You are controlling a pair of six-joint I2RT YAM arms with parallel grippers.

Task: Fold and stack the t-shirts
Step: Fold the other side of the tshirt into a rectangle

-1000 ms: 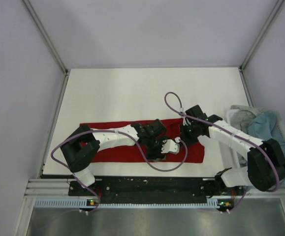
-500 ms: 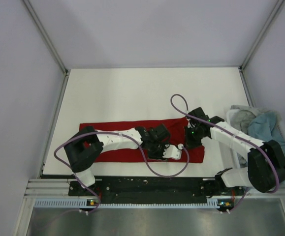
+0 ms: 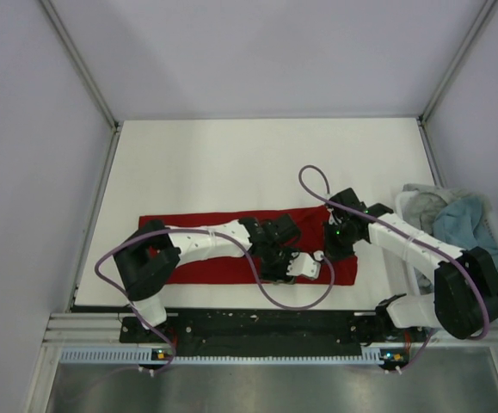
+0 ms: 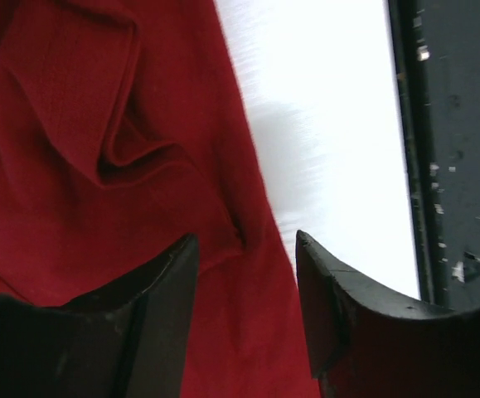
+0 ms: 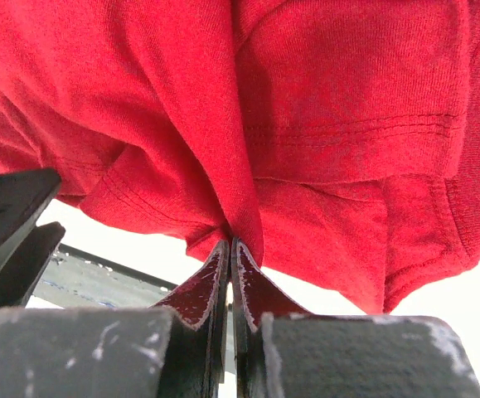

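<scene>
The deep red t-shirt (image 3: 205,271) lies as a long flat band across the near part of the white table (image 3: 231,163). My left gripper (image 3: 304,267) sits low at the shirt's near right edge. In the left wrist view it (image 4: 246,253) stands open, its fingers astride the shirt's hem (image 4: 256,249), with bare table beside it. My right gripper (image 3: 331,244) is over the shirt's right end. In the right wrist view it (image 5: 230,247) is shut on a pinched fold of the red cloth (image 5: 339,99), which hangs bunched above the jaws.
A white basket (image 3: 400,200) at the table's right edge holds the teal-blue t-shirt (image 3: 468,219) and the light grey t-shirt (image 3: 421,205). Purple cables (image 3: 304,176) loop over the red shirt. The black base rail (image 3: 257,323) runs along the near edge.
My left gripper has barely moved along the shirt's near edge and its jaws have narrowed somewhat. The right gripper shifted slightly right, still shut on the cloth.
</scene>
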